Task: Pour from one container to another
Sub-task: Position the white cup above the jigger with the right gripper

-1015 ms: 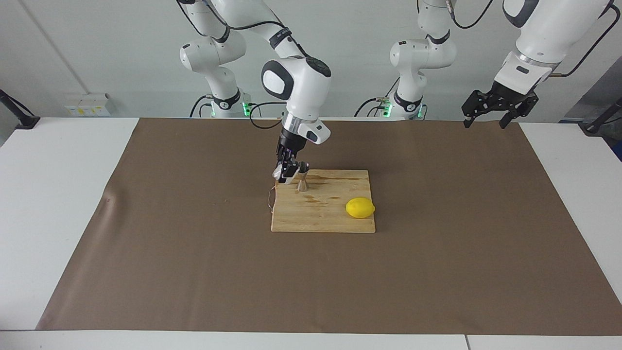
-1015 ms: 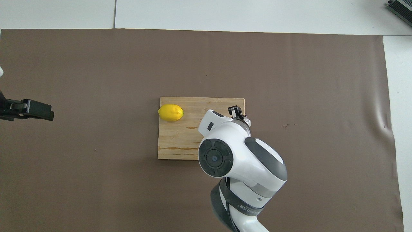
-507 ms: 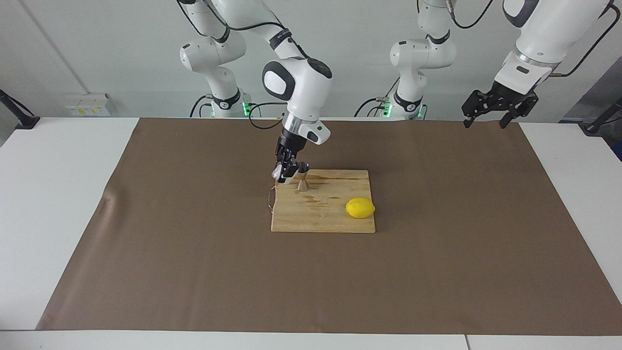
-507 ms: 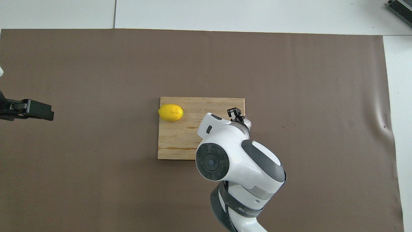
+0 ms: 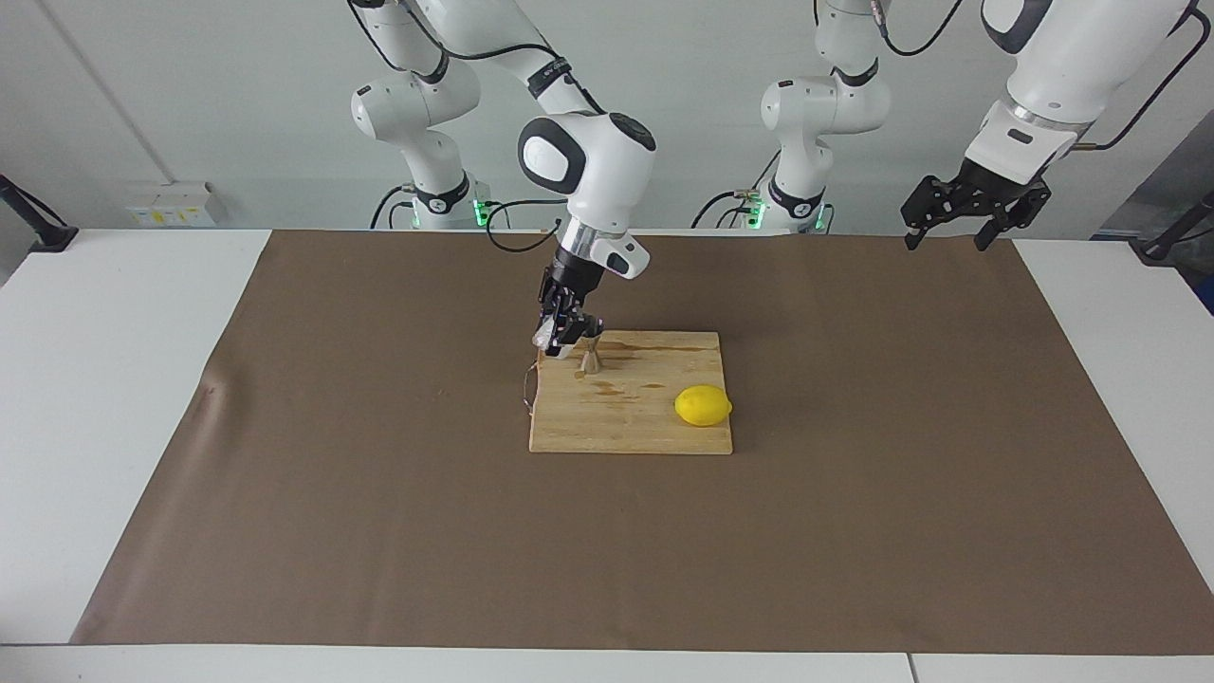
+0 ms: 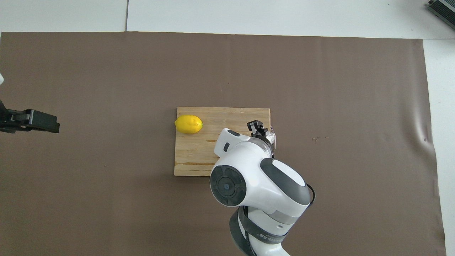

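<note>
While the pour looks under way rather than finished, the right gripper (image 5: pixel 561 340), just left of the facing view's centre, is pinching the clear glass cup (image 5: pixel 548 339) and holds it tipped beside the mouth of the metal jigger (image 5: pixel 590 359). The jigger stands upright on the cutting board (image 5: pixel 631 422), at the board's upper left corner in that view. Whether anything is flowing, or how much has gone over, cannot be told; darker streaks on the board near the jigger may be spills, though that is only a guess.

Further right on the same board lies a lemon (image 5: pixel 703 405), apart from the jigger and untouched (it seems to play no part).

At the upper right of the facing view the left gripper (image 5: pixel 962 226) waits over the edge of the brown mat (image 5: pixel 379 493), its fingers spread and holding nothing. Seen from overhead, it shows at the left edge (image 6: pixel 33 121), while the right arm's bulk hides the jigger.

As judged, what remains is to finish tipping, bring the cup upright and set it down.
</note>
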Available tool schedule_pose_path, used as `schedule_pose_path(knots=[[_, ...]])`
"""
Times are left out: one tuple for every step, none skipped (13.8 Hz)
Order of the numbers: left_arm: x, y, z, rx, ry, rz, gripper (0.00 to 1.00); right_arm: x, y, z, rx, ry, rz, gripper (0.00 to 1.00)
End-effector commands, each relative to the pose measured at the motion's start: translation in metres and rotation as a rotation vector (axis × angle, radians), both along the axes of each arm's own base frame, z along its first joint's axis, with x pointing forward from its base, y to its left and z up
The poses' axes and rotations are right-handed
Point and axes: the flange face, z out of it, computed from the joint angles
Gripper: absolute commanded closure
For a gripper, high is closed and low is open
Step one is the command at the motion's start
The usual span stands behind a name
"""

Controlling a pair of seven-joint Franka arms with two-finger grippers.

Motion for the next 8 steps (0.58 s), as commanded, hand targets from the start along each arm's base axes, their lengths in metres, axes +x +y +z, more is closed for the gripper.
schedule_pose_path(knots=[[-0.0094,0.0044,0.0017,0.011,0.003,-0.003,0.0,-0.012,0.0004,0.0052,-0.02,-0.039,-0.024,0.79],[-0.0094,0.0044,0.0017,0.011,0.003,-0.003,0.0,-0.0157,0.0045,0.0055,-0.031,-0.047,-0.023,0.79],[-0.0094,0.0044,0.0017,0.011,0.003,-0.003,0.0,-0.0154,0.0033,0.0079,-0.046,-0.062,-0.015,0.79],[-0.0094,0.0044,0.0017,0.011,0.003,-0.003,0.0,-0.0175,0.0013,0.0052,-0.055,-0.062,-0.009,0.79],[-0.0094,0.0044,0.0017,0.011,0.003,-0.003,0.0,-0.018,0.0011,0.0049,-0.056,-0.064,-0.006,0.79],[-0.0094,0.0044,0.0017,0.011,0.003,-0.003,0.0,-0.0189,0.0019,0.0045,-0.065,-0.068,0.002,0.79],[-0.0094,0.0044,0.0017,0.011,0.003,-0.003,0.0,-0.0188,0.0018,0.0051,-0.068,-0.075,0.007,0.79],[-0.0094,0.0044,0.0017,0.011,0.003,-0.003,0.0,-0.0202,0.0024,0.0041,-0.071,-0.074,0.004,0.79]])
